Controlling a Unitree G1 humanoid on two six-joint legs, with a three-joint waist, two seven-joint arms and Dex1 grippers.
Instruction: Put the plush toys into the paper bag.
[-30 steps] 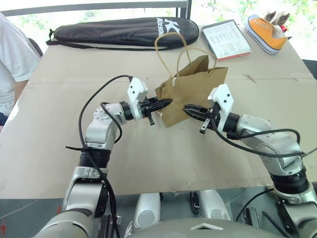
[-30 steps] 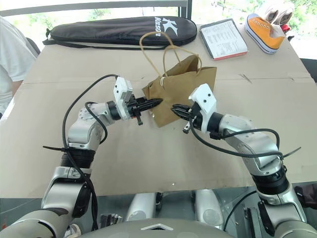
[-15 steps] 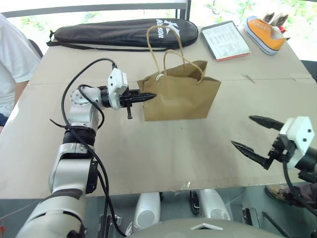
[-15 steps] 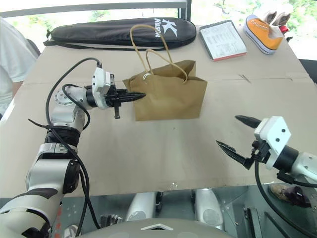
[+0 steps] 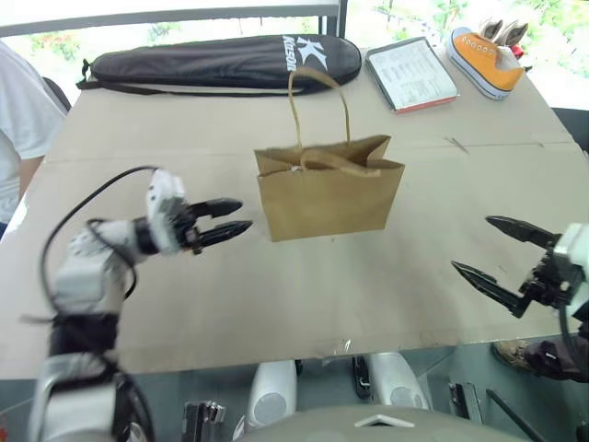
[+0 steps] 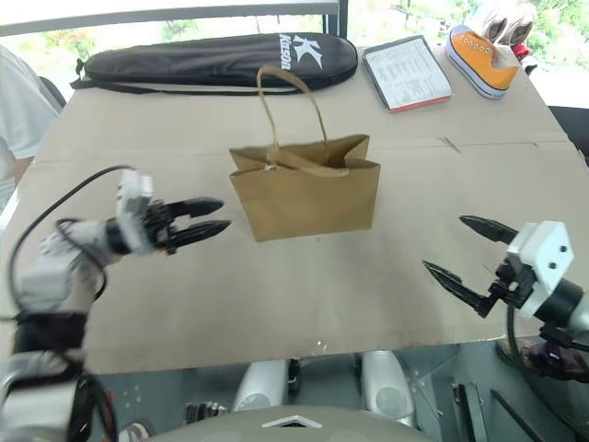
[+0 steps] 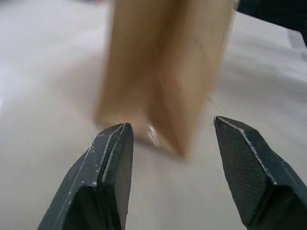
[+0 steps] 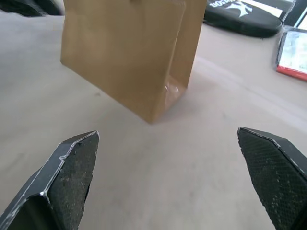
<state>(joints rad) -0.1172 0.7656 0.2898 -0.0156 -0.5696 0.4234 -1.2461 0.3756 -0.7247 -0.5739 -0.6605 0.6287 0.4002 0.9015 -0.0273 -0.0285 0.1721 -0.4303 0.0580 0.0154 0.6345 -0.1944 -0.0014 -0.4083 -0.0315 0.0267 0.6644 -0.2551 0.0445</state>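
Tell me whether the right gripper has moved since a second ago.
Yes. The right gripper, then at the paper bag, has swung out toward the robot's right, well clear of it, jaws open.

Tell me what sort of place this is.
Probably an indoor tabletop test setup beside a window: a cardboard-covered table holds a paper bag, a black racket case and an orange sneaker, with greenery outside.

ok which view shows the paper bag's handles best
The left eye view: the whole paper bag stands upright, one handle raised, the other drooping over its mouth. The right eye view matches. Both wrist views show its lower body and a bottom corner.
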